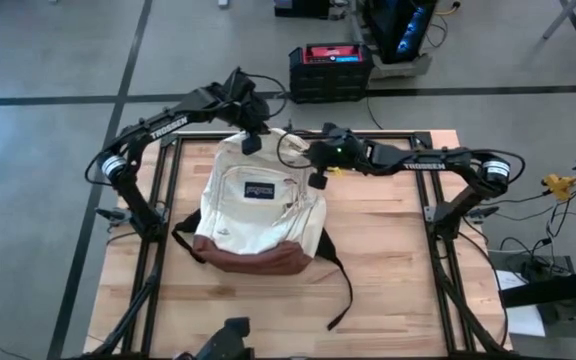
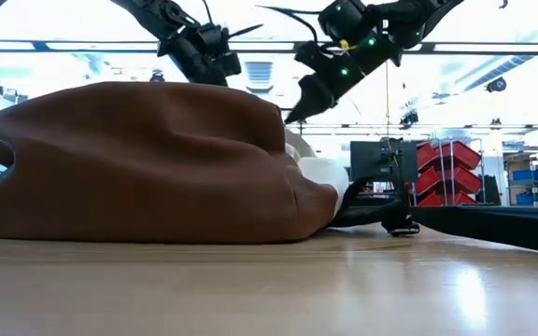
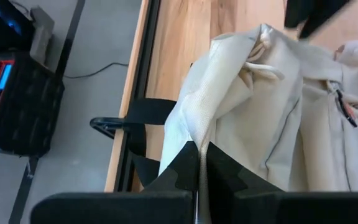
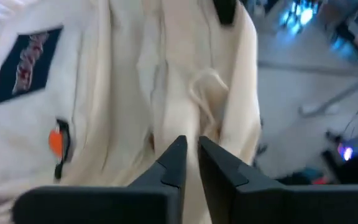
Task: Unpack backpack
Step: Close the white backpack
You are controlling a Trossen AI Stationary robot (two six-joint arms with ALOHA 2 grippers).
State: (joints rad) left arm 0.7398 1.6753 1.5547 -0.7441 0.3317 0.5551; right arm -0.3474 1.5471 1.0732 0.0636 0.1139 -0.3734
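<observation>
The backpack [image 1: 258, 215], soft cream woven fabric with a smooth reddish-brown base, lies flat mid-surface [image 1: 398, 280] on pale wood planks. The left end effector [image 3: 199, 163] pinches a raised fold at its top edge; the right end effector [image 4: 190, 155] stands slightly parted over the cloth.

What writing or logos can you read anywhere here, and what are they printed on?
"TROSSEN": white letters on the left arm.
White lettering on the right arm: "TROSSEN".
Dark logo patch on the backpack: too blurred to read.
Red-topped black box on the floor: label unreadable.
</observation>
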